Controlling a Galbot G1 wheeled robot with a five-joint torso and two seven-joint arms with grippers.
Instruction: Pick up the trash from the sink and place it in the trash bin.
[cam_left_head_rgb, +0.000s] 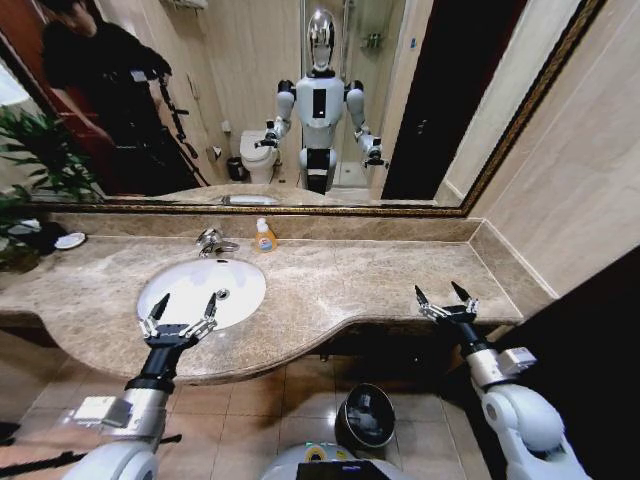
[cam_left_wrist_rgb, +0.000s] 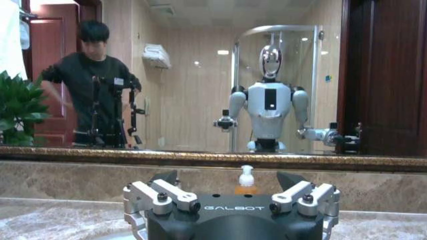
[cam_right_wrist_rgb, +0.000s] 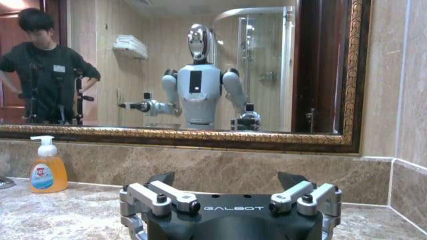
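marble counter (cam_left_head_rgb: 330, 285) under a big mirror (cam_left_head_rgb: 300, 100). one sink (cam_left_head_rgb: 202, 290) on the left, can't spot any trash in it. my left gripper (cam_left_head_rgb: 183, 305) over its near rim, jaws wide, empty. one soap bottle (cam_left_head_rgb: 264, 236) far side. one trash bin (cam_left_head_rgb: 365, 415) on the floor. right gripper (cam_left_head_rgb: 444, 297) near the counter's right edge, spread, empty.

Orange soap bottle (cam_left_head_rgb: 264, 237) w/ white pump stands upright on marble bench (cam_left_head_rgb: 370, 280), at the back by the wall. Large gilt-framed mirror (cam_left_head_rgb: 250, 100) above. Potted green plant (cam_left_head_rgb: 35, 170) at bench's far left, small white dish (cam_left_head_rgb: 70, 240) just beside it.
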